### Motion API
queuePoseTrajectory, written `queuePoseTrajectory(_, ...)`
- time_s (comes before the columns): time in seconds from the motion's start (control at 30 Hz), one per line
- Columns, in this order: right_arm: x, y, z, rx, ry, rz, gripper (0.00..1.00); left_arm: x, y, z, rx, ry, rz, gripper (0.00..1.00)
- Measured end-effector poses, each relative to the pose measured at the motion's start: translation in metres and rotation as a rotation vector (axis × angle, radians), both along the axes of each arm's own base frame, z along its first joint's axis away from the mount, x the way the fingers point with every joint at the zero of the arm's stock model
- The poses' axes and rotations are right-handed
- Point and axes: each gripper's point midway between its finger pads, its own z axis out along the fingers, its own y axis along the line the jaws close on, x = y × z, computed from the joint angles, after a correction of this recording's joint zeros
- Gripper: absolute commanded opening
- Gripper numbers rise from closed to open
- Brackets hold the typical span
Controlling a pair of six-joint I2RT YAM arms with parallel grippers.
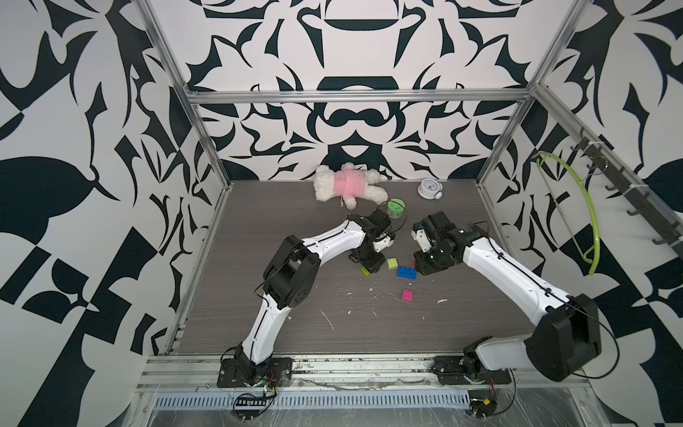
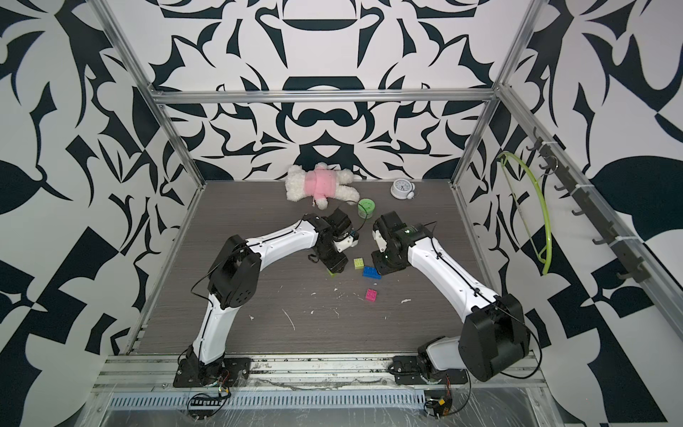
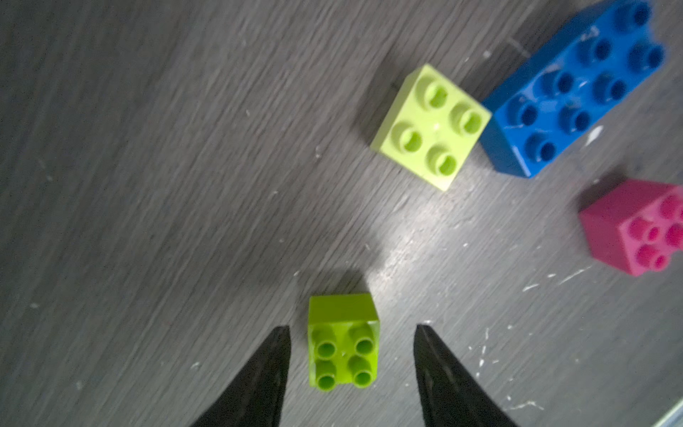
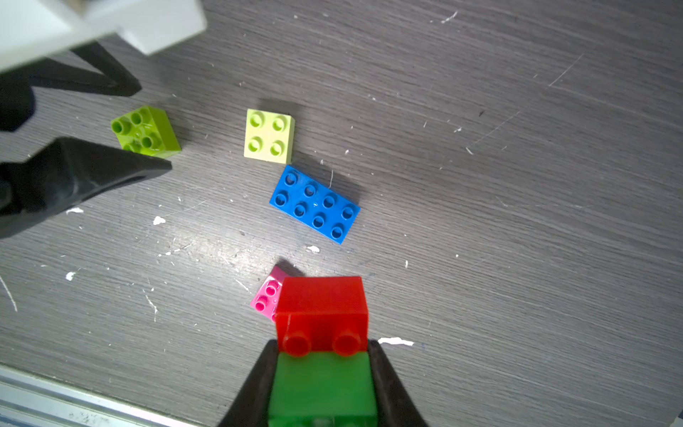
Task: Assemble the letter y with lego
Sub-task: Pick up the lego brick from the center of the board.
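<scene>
Bricks lie loose on the grey wood-grain table (image 1: pixel 258 295), and the long blue brick (image 4: pixel 314 205) with its eight studs serves as the marker for the rest. A pale yellow-green square brick (image 4: pixel 269 136) sits at one corner of the blue brick, touching it or very nearly, on the side away from the arm bases. Beside that pale brick, on the left arm's side, is a darker lime square brick (image 3: pixel 343 344). The left gripper (image 3: pixel 351 328) straddles it with its fingers (image 3: pixel 258 380) spread. A strip of table shows on each side of the lime brick, so nothing is held. A pink square brick (image 1: pixel 407 295) sits apart from the blue brick, on the side nearer the arm bases.

The right gripper (image 4: pixel 322 344) is just beside the blue brick, on the right arm's side. Its fingers press against both flanks of a green brick (image 4: pixel 321 384), with a red brick (image 4: pixel 321 307) joined to it. In the right wrist view the red brick covers part of the pink one. Only these two bricks are joined.

Well beyond the blue brick, toward the back wall, are a green round jar (image 1: pixel 396 207), a white plush toy in pink (image 1: pixel 347 183) and a small alarm clock (image 1: pixel 428 189).
</scene>
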Motion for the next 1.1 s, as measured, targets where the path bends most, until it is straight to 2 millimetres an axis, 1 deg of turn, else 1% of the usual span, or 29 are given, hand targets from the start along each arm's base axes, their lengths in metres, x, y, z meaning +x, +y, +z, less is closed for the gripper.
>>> queuePoseTrajectory(0.1, 0.001, 0.001, 0.000, 0.003, -0.004, 0.000, 0.31, -0.002, 0.007, -0.003, 0.042, -0.001, -0.004, 0.51)
queuePoseTrajectory(0.17, 0.002, 0.001, 0.000, 0.007, -0.007, 0.001, 0.31, -0.004, 0.010, -0.005, 0.061, 0.002, -0.002, 0.50)
queuePoseTrajectory(0.27, 0.002, 0.002, 0.000, 0.013, -0.008, 0.001, 0.31, -0.007, 0.014, -0.007, 0.080, 0.011, 0.000, 0.44)
queuePoseTrajectory(0.47, 0.002, 0.003, -0.002, 0.019, -0.008, 0.002, 0.30, -0.011, 0.019, -0.018, 0.116, 0.042, 0.015, 0.43)
queuePoseTrajectory(0.63, 0.000, 0.003, -0.005, 0.019, -0.004, 0.003, 0.30, -0.012, 0.021, -0.021, 0.129, 0.050, 0.025, 0.38)
queuePoseTrajectory(0.67, 0.000, 0.003, -0.005, 0.021, -0.006, 0.002, 0.30, -0.012, 0.021, -0.021, 0.129, 0.051, 0.030, 0.38)
queuePoseTrajectory(0.73, -0.001, 0.003, -0.004, 0.026, -0.008, 0.001, 0.30, -0.012, 0.021, -0.021, 0.128, 0.051, 0.040, 0.46)
queuePoseTrajectory(0.8, -0.001, 0.003, -0.004, 0.030, -0.011, 0.001, 0.30, -0.011, 0.021, -0.021, 0.129, 0.045, 0.043, 0.48)
queuePoseTrajectory(0.87, -0.001, 0.004, -0.005, 0.034, -0.011, -0.001, 0.30, -0.009, 0.021, -0.021, 0.131, 0.039, 0.044, 0.49)
queuePoseTrajectory(1.0, -0.003, 0.005, -0.007, 0.045, -0.009, -0.005, 0.30, -0.006, 0.019, -0.021, 0.131, 0.029, 0.042, 0.45)
queuePoseTrajectory(1.1, -0.002, 0.006, -0.007, 0.053, -0.008, -0.006, 0.29, -0.004, 0.019, -0.023, 0.135, 0.023, 0.040, 0.45)
